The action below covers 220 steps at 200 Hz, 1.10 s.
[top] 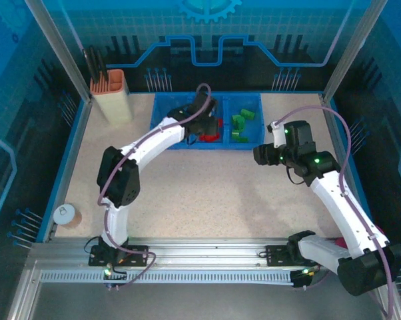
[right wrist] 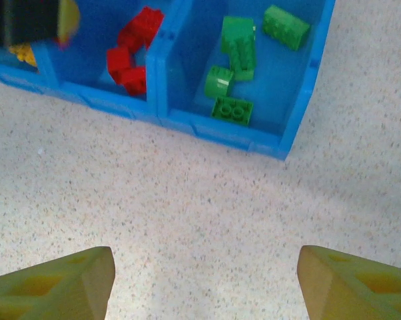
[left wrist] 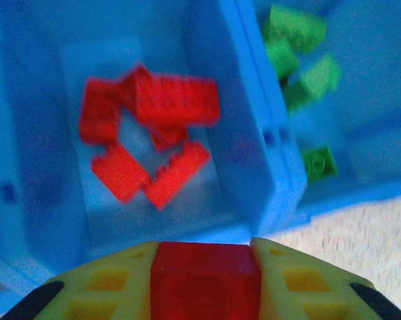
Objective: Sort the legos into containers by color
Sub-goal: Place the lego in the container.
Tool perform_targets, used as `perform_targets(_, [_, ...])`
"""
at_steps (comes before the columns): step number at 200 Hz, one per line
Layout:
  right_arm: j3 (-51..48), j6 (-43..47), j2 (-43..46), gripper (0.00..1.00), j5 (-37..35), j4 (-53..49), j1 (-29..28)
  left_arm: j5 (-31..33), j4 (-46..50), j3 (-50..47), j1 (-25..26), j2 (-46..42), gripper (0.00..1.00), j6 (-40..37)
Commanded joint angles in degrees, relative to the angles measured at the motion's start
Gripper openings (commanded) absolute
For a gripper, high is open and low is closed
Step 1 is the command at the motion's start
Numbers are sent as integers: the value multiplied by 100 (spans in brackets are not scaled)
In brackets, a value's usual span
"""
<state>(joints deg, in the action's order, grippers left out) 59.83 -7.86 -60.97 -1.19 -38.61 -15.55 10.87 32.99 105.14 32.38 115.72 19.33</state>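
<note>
Got the left pincer (left wrist: 204, 248) clamped tight on a red lego (left wrist: 206, 285), squeezed between both yellow fingers (left wrist: 107, 287) and hanging right over the middle one of the containers (left wrist: 270, 180). Looking down past it, can see a heap of red legos (left wrist: 150, 130) on that compartment's floor, around 11 o'clock of the held brick. Too blurry to count. Green legos (left wrist: 297, 57) next door at 1 o'clock, behind the dividing wall.

From the top view, got the blue tray (top: 247, 145) at 12 o'clock on the desk (top: 207, 193). Reds in the middle bin, greens in the right-hand one. Can see the left arm stretched over the tray from roughly 7 o'clock.

Found the right pincer (right wrist: 204, 287) spread wide open, nothing between its fingers (right wrist: 54, 287), just bare speckled desk below. In the top view, sitting at about 4 o'clock of the tray, near but clear of it. Same wrist view catches a bit of yellow lego (right wrist: 22, 55) in the left-hand bin at 10 o'clock, reds beside that, and a handful of greens at 12 o'clock.

Also spotted a tall beige-and-orange holder (top: 114, 97) at 10 o'clock of the tray and a white cup (top: 67, 215) way down at 8 o'clock by the desk edge.
</note>
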Motion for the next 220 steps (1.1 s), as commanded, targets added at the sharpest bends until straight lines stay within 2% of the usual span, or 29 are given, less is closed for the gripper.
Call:
perform_targets(1, [-135, -133, 76, 74, 50, -59, 98, -125, -279, 397, -163, 603, 29, -41])
perform_targets(65, [-69, -68, -247, 74, 27, 88, 114, -30, -172, 2388, -502, 2343, 28, 175])
perform_targets(121, [-96, -128, -402, 74, 151, 152, 114, 72, -90, 3484, -522, 3179, 31, 99])
perform_targets(168, [-130, -155, -446, 75, 160, 126, 114, 80, -166, 3600, -579, 3374, 40, 112])
perform_targets(220, [-164, -181, -494, 76, 242, 57, 103, 107, -241, 3627, -610, 3219, 63, -42])
